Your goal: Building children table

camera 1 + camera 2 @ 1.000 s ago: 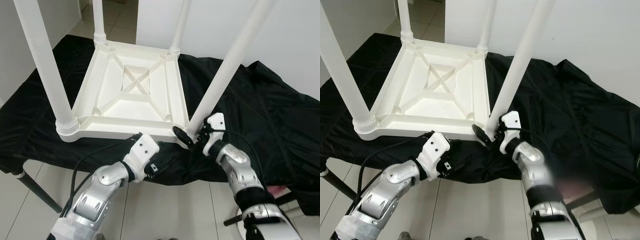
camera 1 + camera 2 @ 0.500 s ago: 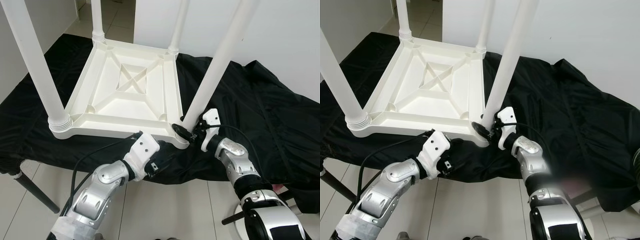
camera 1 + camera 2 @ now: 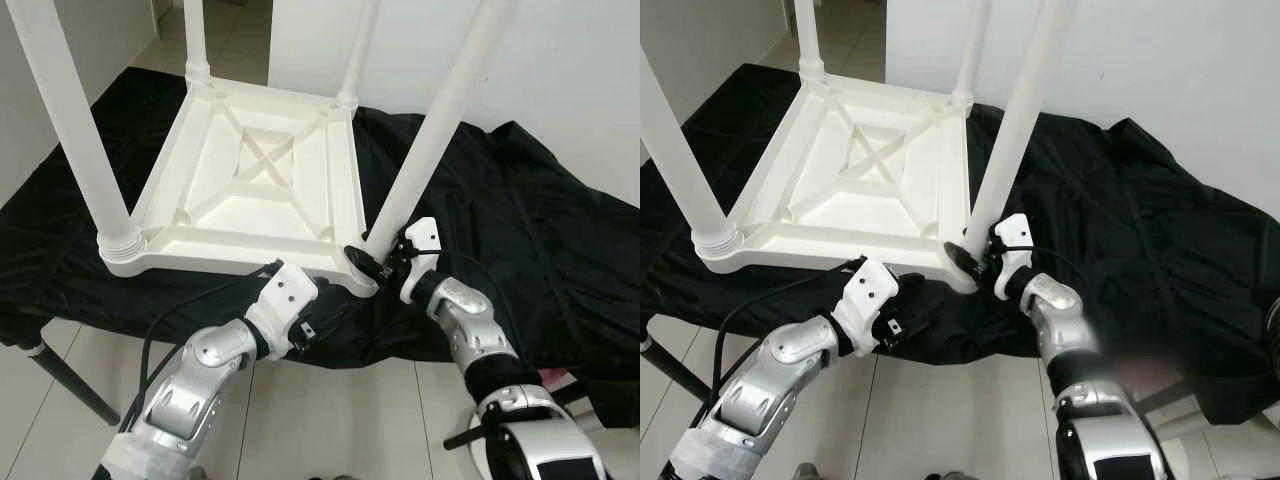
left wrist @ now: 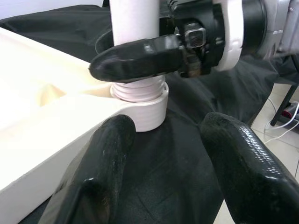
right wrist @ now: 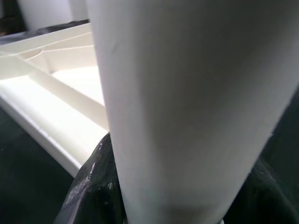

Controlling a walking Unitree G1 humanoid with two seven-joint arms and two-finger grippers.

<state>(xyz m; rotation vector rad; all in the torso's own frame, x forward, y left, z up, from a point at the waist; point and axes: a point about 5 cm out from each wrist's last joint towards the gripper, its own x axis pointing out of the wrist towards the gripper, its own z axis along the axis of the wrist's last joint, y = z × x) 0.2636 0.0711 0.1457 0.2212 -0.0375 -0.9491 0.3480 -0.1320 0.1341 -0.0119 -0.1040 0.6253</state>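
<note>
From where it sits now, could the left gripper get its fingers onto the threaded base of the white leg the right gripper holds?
Probably yes: the left gripper is open, facing the threaded collar of the white plastic leg across bare black cloth. The right gripper grips just above.

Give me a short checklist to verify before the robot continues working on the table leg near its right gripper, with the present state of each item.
1. Right gripper grips the white plastic table leg just above its threaded base: ok.
2. Left gripper is open and holds nothing, near the same corner: ok.
3. Leg fully screwed into the corner socket: not ok, threads show above the collar.
4. Upside-down white plastic tabletop lies flat on the black cloth: ok.
5. Leg upright: cannot tell, it looks tilted in the head views.
6. The other three legs stand in their corners: ok.
</note>
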